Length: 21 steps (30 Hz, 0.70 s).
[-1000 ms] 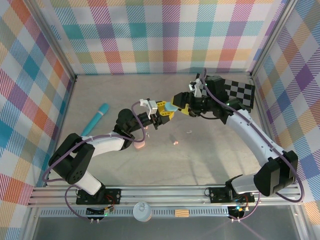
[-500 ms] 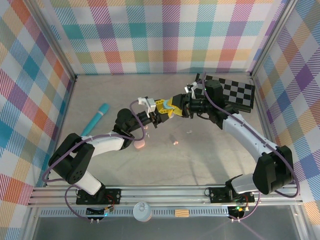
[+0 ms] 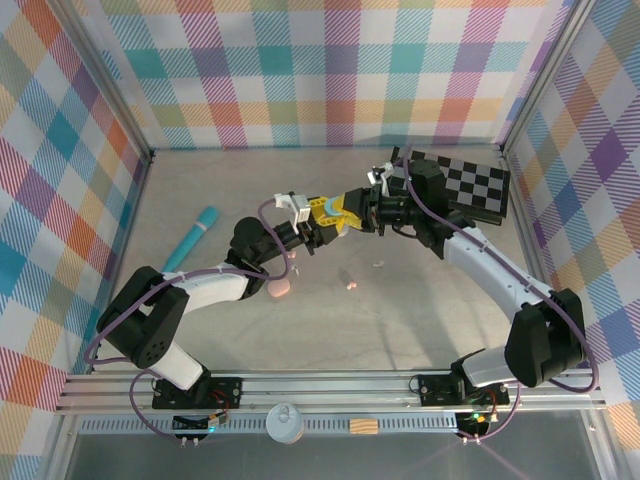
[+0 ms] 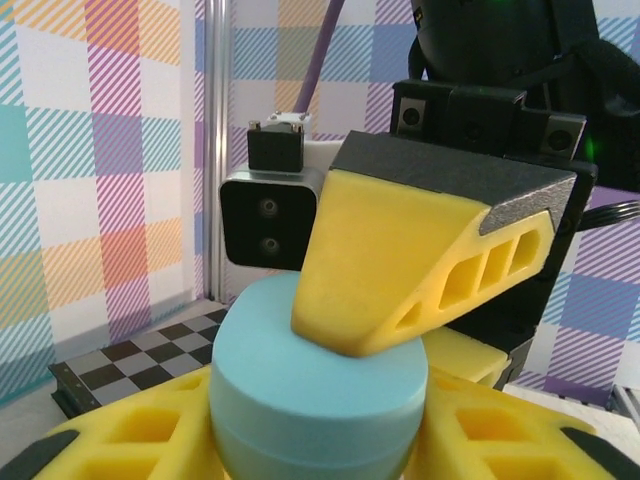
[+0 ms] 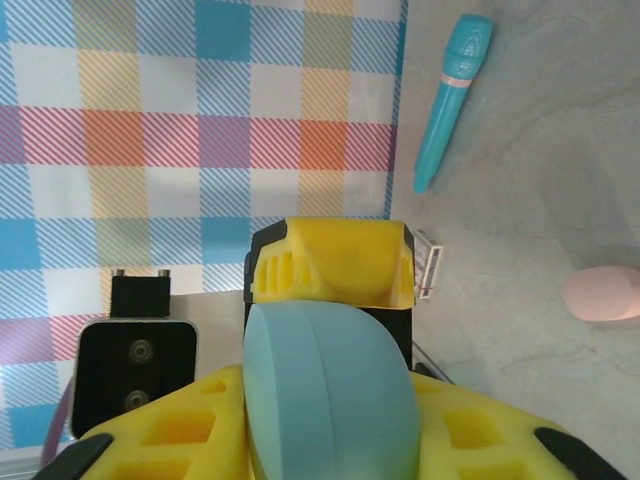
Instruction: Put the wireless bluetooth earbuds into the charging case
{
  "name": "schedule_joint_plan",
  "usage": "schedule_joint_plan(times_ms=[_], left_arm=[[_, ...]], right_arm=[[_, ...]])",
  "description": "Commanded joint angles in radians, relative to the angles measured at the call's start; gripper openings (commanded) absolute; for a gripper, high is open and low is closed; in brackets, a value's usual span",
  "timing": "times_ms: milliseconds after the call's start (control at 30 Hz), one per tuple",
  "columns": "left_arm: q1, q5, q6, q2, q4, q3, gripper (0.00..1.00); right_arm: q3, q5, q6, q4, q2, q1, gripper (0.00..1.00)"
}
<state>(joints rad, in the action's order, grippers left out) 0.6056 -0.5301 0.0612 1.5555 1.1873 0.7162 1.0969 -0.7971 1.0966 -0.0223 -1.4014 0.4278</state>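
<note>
Charging case [image 3: 340,213], light blue, lid seemingly shut, pinched mid-air by left end effector [image 4: 300,445] and right end effector [image 5: 330,440] together. Risk: opposed pulls could twist it loose, dropping it toward the earbuds [image 3: 350,285] on the surface [image 3: 420,320] below the case.

Nothing here is showing any words, numbers, brand names or signs that can be read.
</note>
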Motion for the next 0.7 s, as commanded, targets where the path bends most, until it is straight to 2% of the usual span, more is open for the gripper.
schedule_joint_plan(times_ms=[0, 167, 300, 467, 667], left_arm=[[0.005, -0.042, -0.025, -0.054, 0.054, -0.010, 0.56], [0.002, -0.022, -0.071, -0.103, -0.026, -0.051, 0.83], [0.002, 0.009, -0.149, -0.153, -0.192, -0.088, 0.99], [0.013, 0.104, -0.258, -0.248, -0.514, -0.099, 1.00], [0.026, 0.183, -0.298, -0.311, -0.725, -0.083, 1.00]], right_arm=[[0.042, 0.088, -0.127, 0.109, 0.022, -0.004, 0.18], [0.047, 0.178, -0.210, 0.164, 0.012, -0.015, 0.17], [0.057, 0.264, -0.270, 0.196, -0.042, -0.041, 0.17], [0.069, 0.336, -0.318, 0.167, -0.174, -0.104, 0.18], [0.155, 0.396, -0.379, 0.201, -0.407, -0.173, 0.19]])
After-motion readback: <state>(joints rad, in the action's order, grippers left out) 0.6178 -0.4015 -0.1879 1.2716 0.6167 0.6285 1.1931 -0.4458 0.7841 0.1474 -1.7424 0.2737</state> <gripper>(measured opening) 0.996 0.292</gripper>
